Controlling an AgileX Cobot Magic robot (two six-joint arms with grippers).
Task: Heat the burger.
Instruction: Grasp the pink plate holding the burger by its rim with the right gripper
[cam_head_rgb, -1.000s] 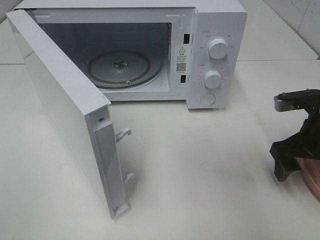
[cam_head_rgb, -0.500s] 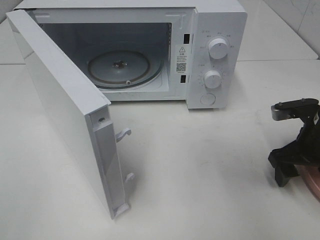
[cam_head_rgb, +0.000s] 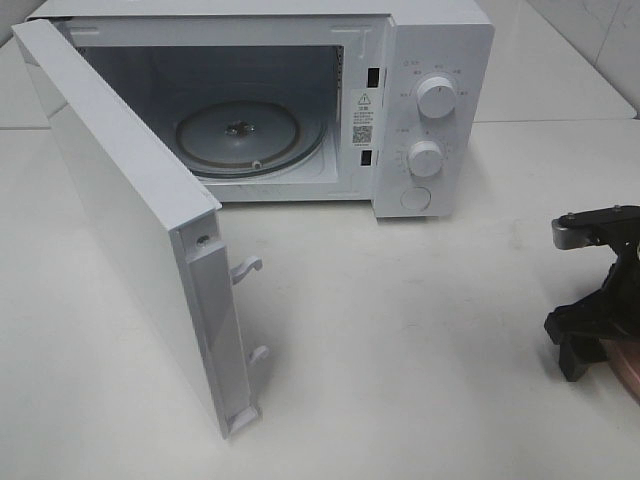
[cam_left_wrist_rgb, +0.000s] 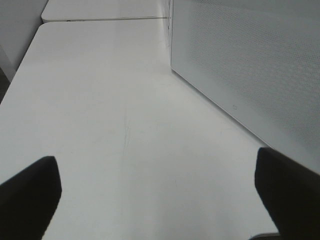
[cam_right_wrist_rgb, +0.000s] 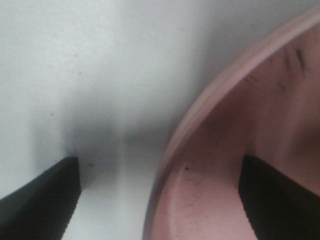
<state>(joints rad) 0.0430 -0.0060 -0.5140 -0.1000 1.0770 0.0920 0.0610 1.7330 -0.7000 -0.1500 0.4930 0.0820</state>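
The burger is out of view in every frame. At the right edge of the exterior view my right gripper (cam_head_rgb: 597, 345) hangs low over the rim of a round pink plate (cam_head_rgb: 628, 365). In the right wrist view it (cam_right_wrist_rgb: 160, 200) is open and straddles the plate's rim (cam_right_wrist_rgb: 200, 115). One fingertip (cam_right_wrist_rgb: 45, 200) is over the white table and the other (cam_right_wrist_rgb: 280, 200) over the plate's inside. Nothing is gripped. My left gripper (cam_left_wrist_rgb: 160, 195) is open over bare table beside the microwave door (cam_left_wrist_rgb: 250, 65).
A white microwave (cam_head_rgb: 440, 60) stands at the back, its door (cam_head_rgb: 120, 220) swung wide toward the front left. Its glass turntable (cam_head_rgb: 248, 135) is bare. Two knobs and a button are on its right panel.
My right gripper has come down and slightly toward the front, closer onto the plate's rim. The left gripper, the microwave and its door have not moved.
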